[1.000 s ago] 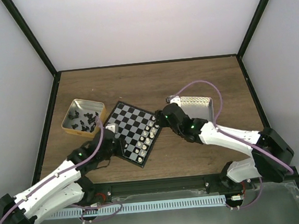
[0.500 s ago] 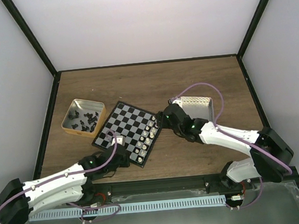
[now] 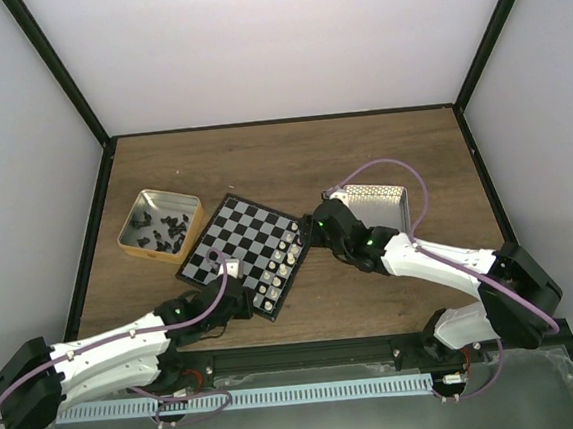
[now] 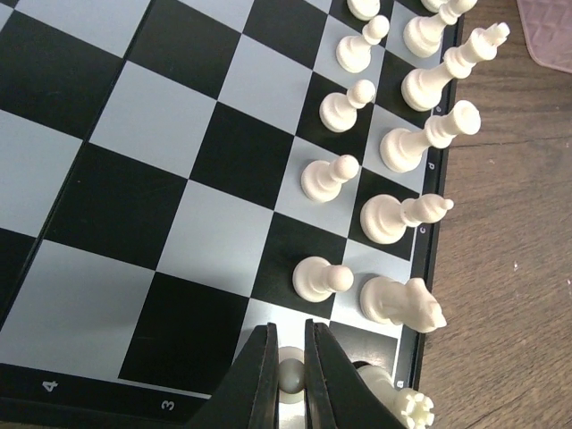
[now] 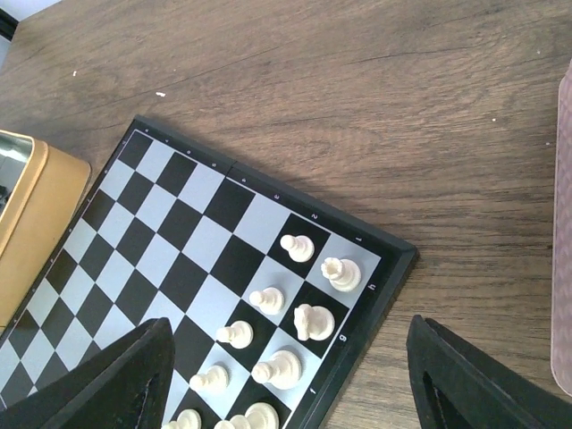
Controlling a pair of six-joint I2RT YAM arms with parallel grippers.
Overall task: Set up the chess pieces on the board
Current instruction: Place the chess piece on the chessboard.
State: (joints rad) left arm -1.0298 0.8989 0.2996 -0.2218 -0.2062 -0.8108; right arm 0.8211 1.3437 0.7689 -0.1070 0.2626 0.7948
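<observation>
Left wrist view: left gripper (image 4: pixel 288 335) fingers pinch a cream pawn (image 4: pixel 290 375) at the near corner of the board (image 4: pixel 134 206). Right gripper (image 3: pixel 316 228) is spread wide and empty.

Judgement: pieces are light, rigid and smooth, and tip easily; pinch the head or neck from above.

Count: five free pawns (image 4: pixel 322 279); at least six back-rank pieces (image 4: pixel 402 214). Black pieces (image 3: pixel 162 228) lie in the tin (image 3: pixel 123 241), too small to count.

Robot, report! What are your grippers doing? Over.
Left gripper shut on white piece over board corner. Right gripper open, empty. Black pieces in tin. Nothing blocking.
</observation>
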